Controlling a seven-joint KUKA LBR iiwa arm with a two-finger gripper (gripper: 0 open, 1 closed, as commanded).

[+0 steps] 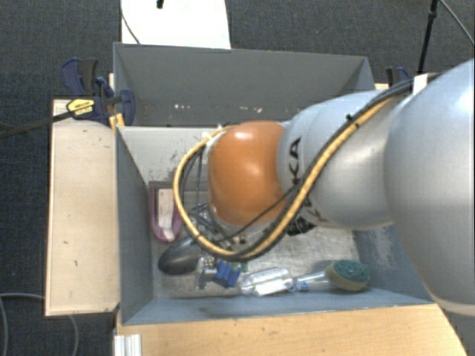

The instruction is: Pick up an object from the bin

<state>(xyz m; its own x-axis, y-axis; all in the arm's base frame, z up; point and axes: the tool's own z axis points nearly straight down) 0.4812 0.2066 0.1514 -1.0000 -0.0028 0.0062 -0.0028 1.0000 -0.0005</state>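
Gripper (pixel 210 260) by grey oval lump (pixel 177 261) | grip: cannot tell | arm (pixel 356 169) reads "KA"

black letters "ka" on silver arm link (pixel 349 169) — rest of word out of sight
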